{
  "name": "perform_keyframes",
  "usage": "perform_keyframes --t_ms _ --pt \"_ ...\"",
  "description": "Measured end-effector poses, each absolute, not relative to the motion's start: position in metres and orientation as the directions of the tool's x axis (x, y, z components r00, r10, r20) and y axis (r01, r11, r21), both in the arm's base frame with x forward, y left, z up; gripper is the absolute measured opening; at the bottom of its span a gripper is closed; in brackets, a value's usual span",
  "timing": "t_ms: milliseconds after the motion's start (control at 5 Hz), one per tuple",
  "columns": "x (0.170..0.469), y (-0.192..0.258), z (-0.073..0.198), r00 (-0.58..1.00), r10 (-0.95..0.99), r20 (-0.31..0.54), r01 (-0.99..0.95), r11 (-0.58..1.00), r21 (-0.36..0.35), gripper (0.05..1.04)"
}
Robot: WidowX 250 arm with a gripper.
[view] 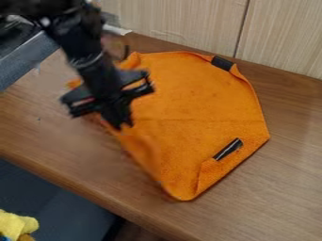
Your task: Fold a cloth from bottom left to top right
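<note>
cloth point(195, 99) on table point(283, 188) | wall point(182, 21) behind | toy point(16, 224), seemingly, front left

Arm point(82, 42): black, entering at upper left, slanting down rightward
Hand point(123, 125): black, left of centre, pointing downward

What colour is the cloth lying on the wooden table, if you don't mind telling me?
The cloth is orange, as the camera view shows.

The gripper point(123, 124) is positioned at the left edge of the orange cloth point(201, 101) on the wooden table point(277, 188).
</note>
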State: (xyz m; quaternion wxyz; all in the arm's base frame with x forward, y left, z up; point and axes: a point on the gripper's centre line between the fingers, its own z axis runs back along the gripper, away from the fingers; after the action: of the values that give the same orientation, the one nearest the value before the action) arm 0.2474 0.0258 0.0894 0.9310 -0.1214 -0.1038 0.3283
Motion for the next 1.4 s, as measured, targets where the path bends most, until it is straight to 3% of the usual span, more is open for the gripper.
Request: perform_keyframes --t_ms 400,1000,1200,1400 --pt "0.31 0.004 0.087 0.734 0.668 0.12 -0.61 0.727 -0.316 0.073" --pt "0.348 -0.014 0.041 0.73 0.672 0.12 -0.631 0.732 -0.258 0.09" --pt "0.354 -0.014 0.039 0.755 0.645 0.114 -0.611 0.757 -0.231 0.253" --pt "0.352 -0.014 0.038 0.769 0.629 0.117 -0.596 0.77 -0.227 0.519"
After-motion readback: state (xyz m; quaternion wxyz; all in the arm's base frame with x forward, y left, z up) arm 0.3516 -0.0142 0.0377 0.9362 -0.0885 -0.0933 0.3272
